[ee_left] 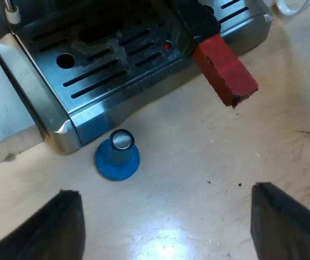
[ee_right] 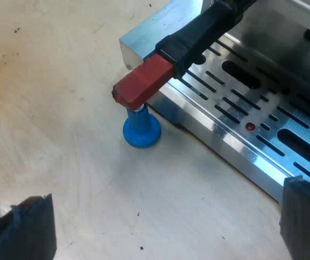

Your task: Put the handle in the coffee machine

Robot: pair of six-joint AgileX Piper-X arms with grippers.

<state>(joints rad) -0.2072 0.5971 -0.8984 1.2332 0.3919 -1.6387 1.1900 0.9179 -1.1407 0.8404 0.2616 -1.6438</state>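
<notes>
The holder's dark handle (ee_left: 198, 19) with its red end (ee_left: 225, 70) juts out from the espresso machine's front, above the slotted metal drip tray (ee_left: 90, 76). The same red end (ee_right: 143, 81) and handle (ee_right: 203, 30) reach out over the tray's edge (ee_right: 219, 130). A blue tamper (ee_left: 117, 156) stands upright on the wooden table beside the tray's corner; it also sits just under the red end (ee_right: 141, 130). My left gripper (ee_left: 165, 227) hovers open over the bare table near the tamper, holding nothing. My right gripper (ee_right: 165, 227) is open too, empty, by the tray's edge.
A pale metal block (ee_left: 3, 119) sits against the machine's side. A white mug's rim (ee_left: 292, 6) shows past the tray's far corner. The light wooden tabletop (ee_right: 46, 81) spreads out beyond the tamper.
</notes>
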